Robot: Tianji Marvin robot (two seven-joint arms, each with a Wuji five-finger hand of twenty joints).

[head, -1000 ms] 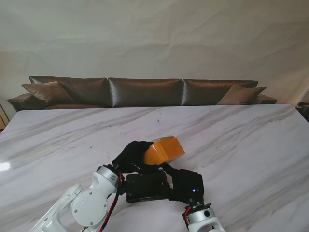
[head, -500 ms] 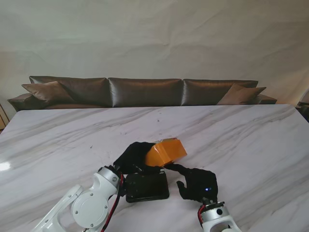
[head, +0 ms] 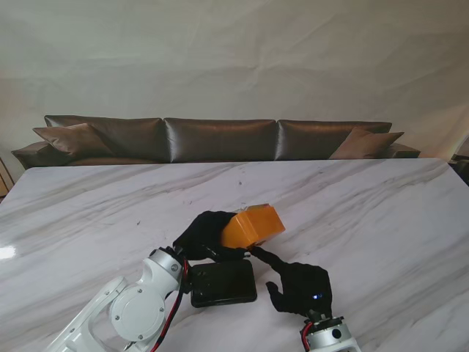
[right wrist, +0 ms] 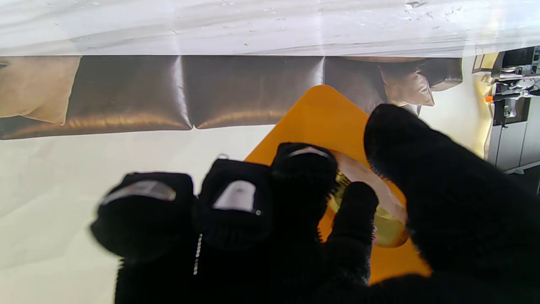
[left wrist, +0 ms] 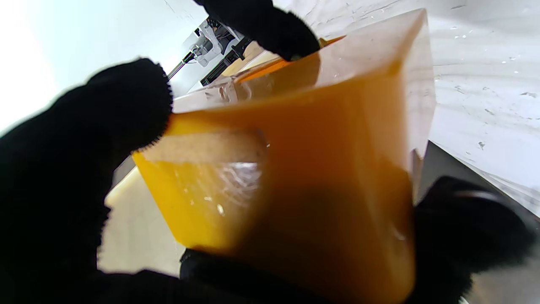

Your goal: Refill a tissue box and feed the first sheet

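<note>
one orange tissue box gripped tilted by left hand.

Stand view: my left robot hand covers the left end of the orange tissue box. Left wrist view: the box is blurred and cut off at the edge; its clear window possibly shows tissue, but I cannot tell.
</note>
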